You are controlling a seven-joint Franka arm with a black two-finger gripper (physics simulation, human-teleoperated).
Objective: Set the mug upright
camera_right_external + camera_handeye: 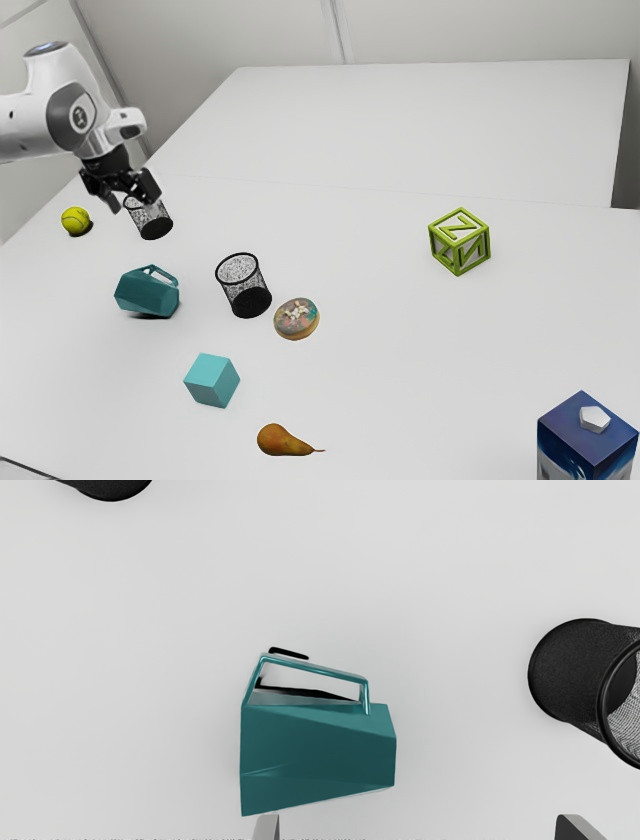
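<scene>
The gripper [417, 827] hangs above the table [400, 370] in the upper left of the exterior view, its 2 fingers [267, 827] spread wide with nothing held between them. The mug [317, 750] lies on its side on the table, left of centre in the exterior view and lower in that frame than the gripper. Seen from the wrist, the body sits past the line joining the 2 fingertips and closer to 1 of them, with the handle [315, 667] on the side farther from the fingers. The mug's long axis runs nearly parallel to that line, so closing in this pose would probably squeeze it end to end. A grip across the body looks better for tipping it up; I judge that this calls for a shift toward the mug, a turn of roughly a quarter and a descent.

The mouth is turned away: the wider end may be it, but I cannot tell. Nor can I tell whether the dark strips beside the handle are shadow. Farther out, the wrist view's edge cuts off 2 mesh cups [565, 672], and in the exterior view the gripper covers part of the rim of 1 of them. Farthest off, the blue carton [572, 448] is cut short at the exterior view's lower right
</scene>
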